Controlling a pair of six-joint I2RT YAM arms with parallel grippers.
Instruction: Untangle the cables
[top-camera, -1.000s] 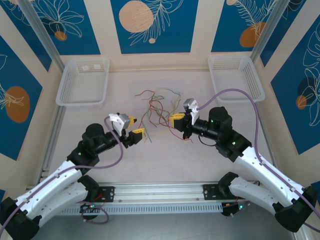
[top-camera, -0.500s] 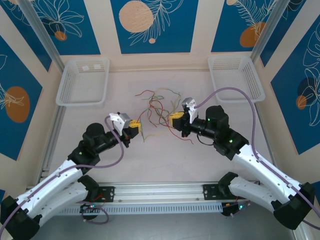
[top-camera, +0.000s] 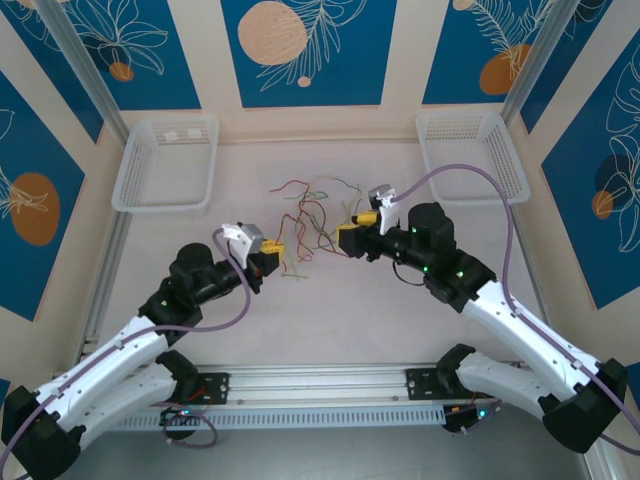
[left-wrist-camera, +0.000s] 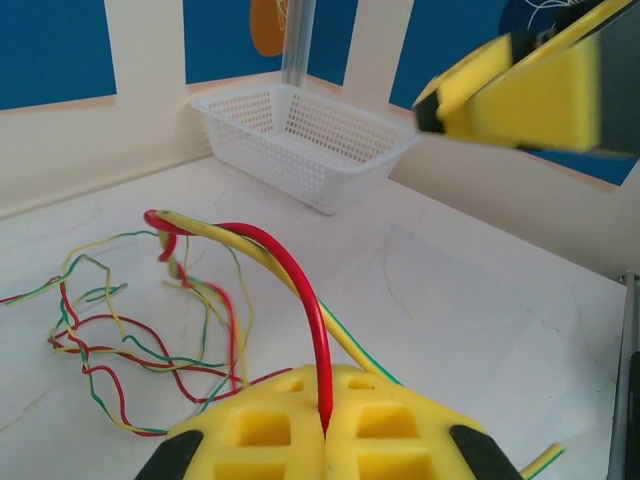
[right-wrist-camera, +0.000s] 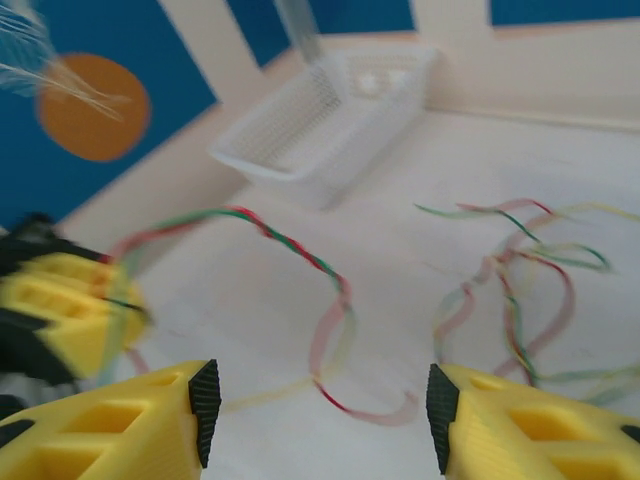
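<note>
Surface: pale table, blue-and-cream wall panels behind, a white basket in each far corner, left basket and right basket.
Cables: cables lie in a loose tangle mid-table, between the two grippers and nearer than the baskets.
Change, left: left gripper stood parted a second ago; now clenched on a red wire with a yellow-green strand beside it.
Change, right: right gripper was closed a second ago; now its jaws are released, with nothing between them.
Unclear: right wrist view is motion-blurred, so the wire crossings are hard to trace.
Pose: both arms reach inward, with their grippers facing across the tangle, near each other but apart.
</note>
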